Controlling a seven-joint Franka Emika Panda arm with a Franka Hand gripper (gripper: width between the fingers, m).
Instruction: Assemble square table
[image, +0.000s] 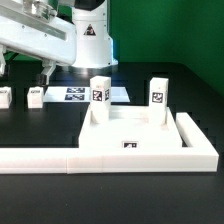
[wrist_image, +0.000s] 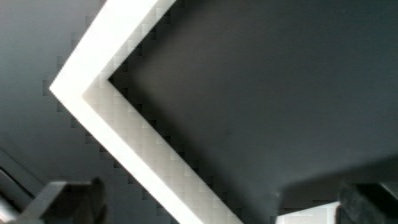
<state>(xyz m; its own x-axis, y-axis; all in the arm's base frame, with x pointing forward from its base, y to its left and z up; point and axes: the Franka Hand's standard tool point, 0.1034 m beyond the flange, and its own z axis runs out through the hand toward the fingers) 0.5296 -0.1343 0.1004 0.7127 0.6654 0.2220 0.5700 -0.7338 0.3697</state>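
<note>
The white square tabletop (image: 130, 128) lies in the middle of the table, with a small tag on its front rim. Two white legs stand upright on it, one at the exterior view's left (image: 99, 95) and one at its right (image: 158, 93). Two more white legs (image: 35, 95) (image: 5, 96) lie loose at the far left. My gripper (image: 45, 72) hangs above the table at the back left, near those loose legs, open and empty. In the wrist view the gripper (wrist_image: 210, 205) has its dark fingers (wrist_image: 63, 200) wide apart, with only a bent white strip (wrist_image: 107, 110) below.
A long white L-shaped rail (image: 100, 157) runs along the front and up the right side of the tabletop. The marker board (image: 75, 95) lies flat behind the tabletop. A white bit (wrist_image: 320, 214) shows by one finger; I cannot tell what it is.
</note>
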